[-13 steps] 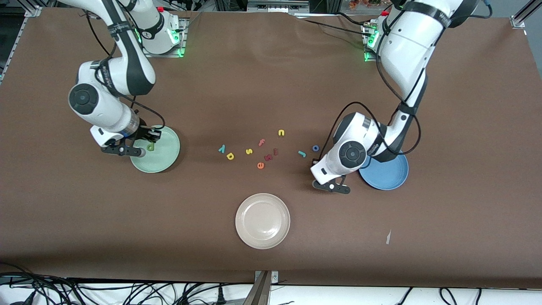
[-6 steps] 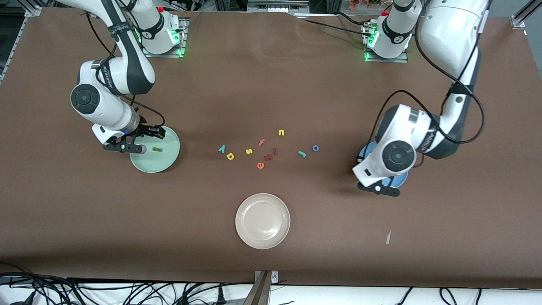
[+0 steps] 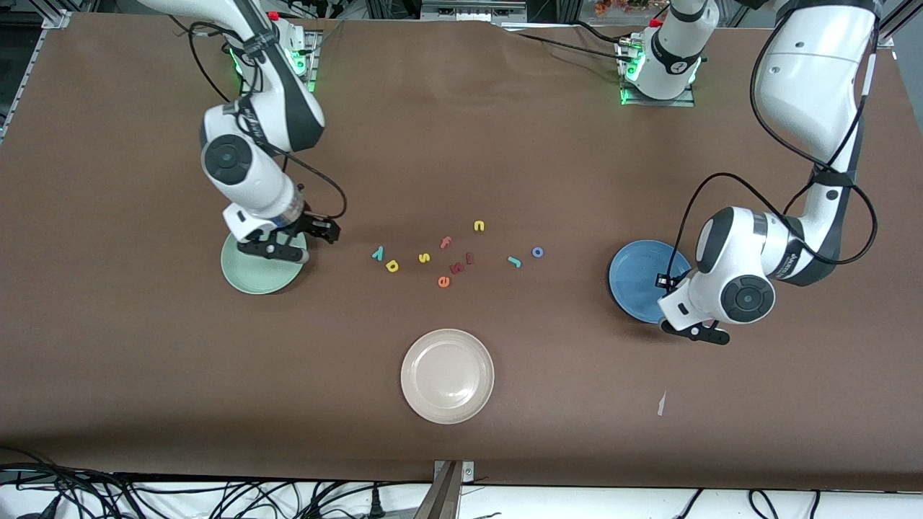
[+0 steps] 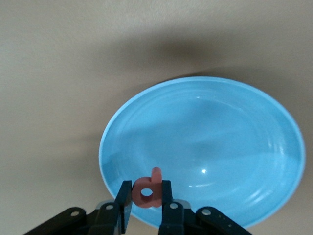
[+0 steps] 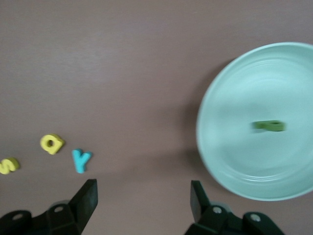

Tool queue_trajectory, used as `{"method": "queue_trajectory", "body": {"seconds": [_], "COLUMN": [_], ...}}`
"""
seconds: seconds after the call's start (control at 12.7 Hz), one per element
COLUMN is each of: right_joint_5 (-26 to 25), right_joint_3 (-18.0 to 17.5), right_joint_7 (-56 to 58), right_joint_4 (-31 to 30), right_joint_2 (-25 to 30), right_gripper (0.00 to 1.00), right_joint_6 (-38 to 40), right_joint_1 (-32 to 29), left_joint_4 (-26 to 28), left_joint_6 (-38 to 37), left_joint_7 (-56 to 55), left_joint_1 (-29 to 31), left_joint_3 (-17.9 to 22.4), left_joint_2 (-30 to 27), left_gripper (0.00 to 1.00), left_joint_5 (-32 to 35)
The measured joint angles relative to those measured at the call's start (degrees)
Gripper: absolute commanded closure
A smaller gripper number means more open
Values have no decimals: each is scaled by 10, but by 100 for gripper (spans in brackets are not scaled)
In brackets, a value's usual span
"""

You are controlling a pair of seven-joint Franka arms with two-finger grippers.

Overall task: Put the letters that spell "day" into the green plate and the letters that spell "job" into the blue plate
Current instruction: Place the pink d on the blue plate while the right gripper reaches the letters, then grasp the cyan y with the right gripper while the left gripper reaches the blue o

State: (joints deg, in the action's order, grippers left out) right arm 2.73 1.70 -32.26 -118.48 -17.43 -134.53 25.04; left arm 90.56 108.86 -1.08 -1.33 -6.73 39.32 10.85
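The left gripper (image 4: 146, 208), pinching the b (image 4: 147, 190) near the blue plate's (image 4: 254, 147) rim, could drop it outside; right gripper (image 5: 143, 205) spread.

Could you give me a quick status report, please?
Left gripper shut on red-pink b over blue plate. Right gripper open; d in green plate. Nothing blocking.

Glossy smooth blue plate (image 4: 234, 127), matt foam-like red-pink "b" (image 4: 148, 192), matt brown cloth-like table cover (image 3: 461, 144)
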Motion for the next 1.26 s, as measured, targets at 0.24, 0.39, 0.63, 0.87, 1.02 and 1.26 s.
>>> {"method": "queue_trajectory", "body": {"seconds": [0.24,0.39,0.63,0.87,1.02,1.26], "right_joint_5": [0,0,0,0,0,0], "right_joint_3": [0,0,-1,0,0,0], "right_joint_7": [-44,-61,-92,-101,-101,-101], "right_joint_4": [21,23,24,24,24,24], "right_joint_2": [-52,-79,-107,-120,-129,-146], "right_gripper": [15,15,15,15,19,23], "right_joint_6": [-46,-79,-117,-129,-140,-158], "right_joint_1": [28,44,69,78,78,85], "left_joint_4": [15,14,13,12,11,2], "left_joint_6": [18,18,19,19,16,-18], "left_joint_7": [0,0,0,0,0,0], "left_joint_1": [2,0,-4,-9,-9,-26], "left_joint_3": [-4,-8,-9,-9,-10,-19], "left_joint_2": [7,6,4,0,-6,-24], "left_gripper": [0,0,0,0,0,0], "left_joint_5": [0,0,0,0,0,0]}}
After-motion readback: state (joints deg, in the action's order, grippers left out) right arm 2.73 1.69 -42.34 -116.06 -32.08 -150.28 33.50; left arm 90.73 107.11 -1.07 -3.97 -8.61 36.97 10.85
